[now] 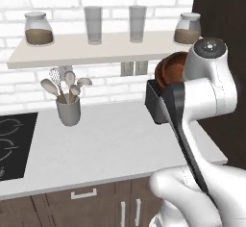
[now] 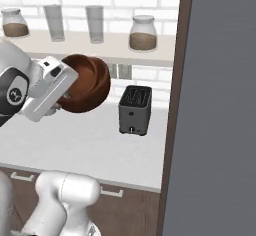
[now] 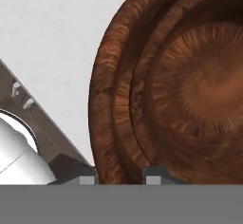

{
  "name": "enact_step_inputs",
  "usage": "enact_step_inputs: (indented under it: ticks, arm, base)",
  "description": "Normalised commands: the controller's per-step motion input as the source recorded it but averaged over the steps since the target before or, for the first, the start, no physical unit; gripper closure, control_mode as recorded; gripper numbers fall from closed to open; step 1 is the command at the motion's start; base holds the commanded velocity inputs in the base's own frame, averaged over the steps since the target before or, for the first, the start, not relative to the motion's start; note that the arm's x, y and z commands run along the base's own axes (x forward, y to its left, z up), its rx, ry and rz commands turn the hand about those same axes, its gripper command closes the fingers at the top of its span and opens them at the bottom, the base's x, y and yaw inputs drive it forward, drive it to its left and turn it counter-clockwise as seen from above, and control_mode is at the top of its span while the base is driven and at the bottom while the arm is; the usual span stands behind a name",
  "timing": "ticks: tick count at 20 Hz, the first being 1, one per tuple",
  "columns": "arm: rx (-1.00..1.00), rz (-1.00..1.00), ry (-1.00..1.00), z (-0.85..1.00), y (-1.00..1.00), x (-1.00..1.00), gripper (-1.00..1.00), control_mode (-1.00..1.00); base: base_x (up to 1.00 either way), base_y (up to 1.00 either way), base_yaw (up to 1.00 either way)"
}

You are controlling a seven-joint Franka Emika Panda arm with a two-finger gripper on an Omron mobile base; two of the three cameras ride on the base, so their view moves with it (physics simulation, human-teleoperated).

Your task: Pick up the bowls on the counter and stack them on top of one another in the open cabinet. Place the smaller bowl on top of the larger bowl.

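Note:
My gripper [image 2: 69, 86] is shut on the rim of a glossy reddish-brown bowl [image 2: 89, 82], held tilted in the air above the pale counter [image 2: 85, 140]. It looks wide and deep, so it seems to be the larger bowl. In the hand view the bowl [image 3: 190, 85] rises right past the fingertips [image 3: 83, 173], its rim between them. From the left base view the bowl [image 1: 169, 69] peeks out behind the white hand. The smaller bowl is nested inside the larger one. I cannot make out the cabinet's inside.
A black toaster [image 2: 135, 110] stands on the counter just right of the bowl. Above it a pale wall shelf [image 1: 96, 48] carries jars and glasses. A grey utensil cup [image 1: 68, 109] and a black stove top [image 1: 14, 144] lie to the left. A tall grey panel [image 2: 220, 110] bounds the right.

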Motion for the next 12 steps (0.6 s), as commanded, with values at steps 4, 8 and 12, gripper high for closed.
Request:
enact_step_inputs:
  ticks: [4,8,12]
  arm:
    - [0.11,0.08,-0.02,1.0,0.33,-0.02,1.0,-1.0]
    - [0.04,0.19,-0.1,1.0,0.53,-0.14,1.0,-1.0]
    - [0.02,0.22,-0.01,0.31,0.7,0.87,1.0,-1.0]
  base:
    - [0.0,0.0,0.0]
    - [0.0,0.0,0.0]
    - [0.0,0.0,0.0]
